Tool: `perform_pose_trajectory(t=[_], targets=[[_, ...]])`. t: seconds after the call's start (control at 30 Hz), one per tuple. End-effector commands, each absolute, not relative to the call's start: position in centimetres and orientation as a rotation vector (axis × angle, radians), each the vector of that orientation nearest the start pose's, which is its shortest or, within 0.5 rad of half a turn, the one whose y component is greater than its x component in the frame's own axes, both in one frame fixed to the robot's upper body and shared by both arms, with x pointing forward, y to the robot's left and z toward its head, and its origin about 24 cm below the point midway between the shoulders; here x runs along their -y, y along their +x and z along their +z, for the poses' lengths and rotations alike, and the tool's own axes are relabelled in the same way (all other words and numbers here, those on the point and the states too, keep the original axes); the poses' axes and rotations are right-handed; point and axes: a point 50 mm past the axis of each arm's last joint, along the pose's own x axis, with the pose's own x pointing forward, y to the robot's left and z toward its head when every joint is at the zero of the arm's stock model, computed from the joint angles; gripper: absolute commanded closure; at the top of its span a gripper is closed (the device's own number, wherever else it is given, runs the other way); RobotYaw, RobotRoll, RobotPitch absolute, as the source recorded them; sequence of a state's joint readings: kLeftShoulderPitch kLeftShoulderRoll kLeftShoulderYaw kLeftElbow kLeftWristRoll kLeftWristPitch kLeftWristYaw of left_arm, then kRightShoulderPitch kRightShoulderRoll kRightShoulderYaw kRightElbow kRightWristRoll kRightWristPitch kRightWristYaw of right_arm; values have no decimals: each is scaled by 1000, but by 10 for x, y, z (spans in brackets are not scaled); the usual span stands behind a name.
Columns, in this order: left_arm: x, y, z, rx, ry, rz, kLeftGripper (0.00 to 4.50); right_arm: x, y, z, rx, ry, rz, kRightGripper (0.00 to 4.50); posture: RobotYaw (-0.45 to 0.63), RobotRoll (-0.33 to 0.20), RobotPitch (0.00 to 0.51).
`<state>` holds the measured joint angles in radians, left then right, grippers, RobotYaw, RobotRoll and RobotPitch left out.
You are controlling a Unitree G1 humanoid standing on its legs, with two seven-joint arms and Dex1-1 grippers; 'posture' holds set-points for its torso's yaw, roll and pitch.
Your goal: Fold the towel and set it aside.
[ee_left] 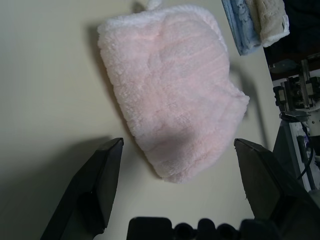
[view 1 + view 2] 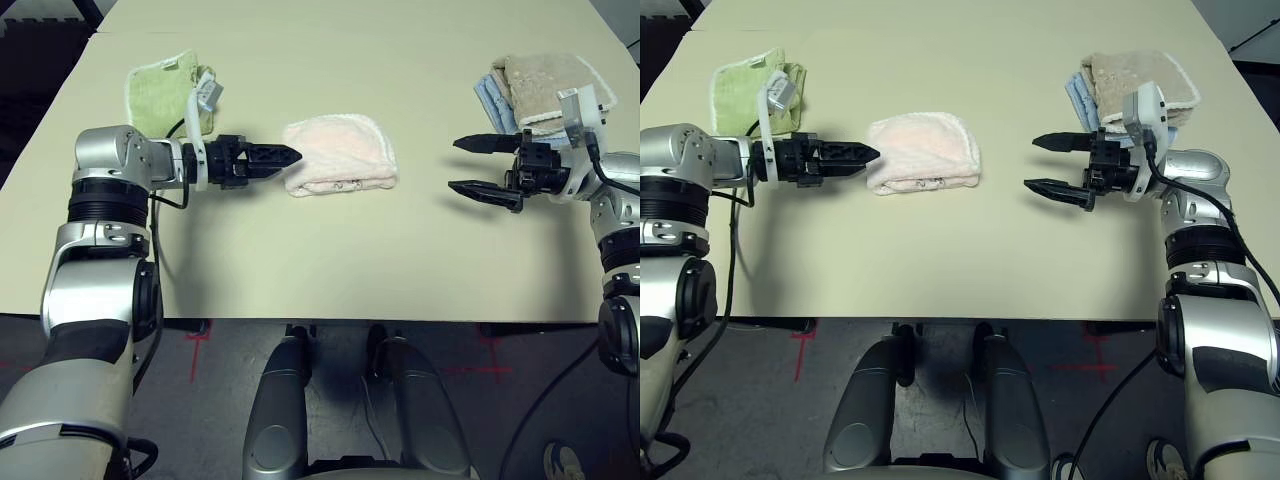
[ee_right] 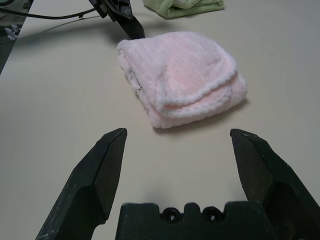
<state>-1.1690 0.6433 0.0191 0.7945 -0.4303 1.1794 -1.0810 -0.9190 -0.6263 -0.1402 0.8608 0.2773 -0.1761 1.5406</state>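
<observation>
You left the towel folded on the table; left tool and right tool both spread, holding nothing.

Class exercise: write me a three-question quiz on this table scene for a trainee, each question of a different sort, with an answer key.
1. True or false: the pink towel lies folded on the table.
2. Which hand is nearer the pink towel? A. left hand B. right hand
3. Fill in: the towel behind the left arm is light ____.

Key: 1 true. 2 A; its fingertips are at the towel's edge, holding nothing. 3 green.
</observation>
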Motion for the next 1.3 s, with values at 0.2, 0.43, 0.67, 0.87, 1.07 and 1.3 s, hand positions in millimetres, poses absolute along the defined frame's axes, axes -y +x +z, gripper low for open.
perform_pose_trajectory(t=[0.2,0.43,0.67,0.87,1.07,1.3], targets=[[-207,362,212,-652,-442,-894,0,247,345,202,154,-368,1212,34,27,0,290],[-180,365,204,-691,-450,-970,0,247,345,203,157,-374,1207,34,17,0,292],[-164,371,205,-673,-457,-985,0,248,344,201,156,-373,1199,34,15,0,292],[-161,380,211,-602,-519,-941,0,249,343,199,153,-374,1190,34,11,0,291],[-163,384,208,-593,-546,-888,0,249,344,199,151,-378,1184,34,14,0,290],[-164,383,204,-613,-529,-880,1305,249,345,200,151,-383,1179,0,16,0,288]])
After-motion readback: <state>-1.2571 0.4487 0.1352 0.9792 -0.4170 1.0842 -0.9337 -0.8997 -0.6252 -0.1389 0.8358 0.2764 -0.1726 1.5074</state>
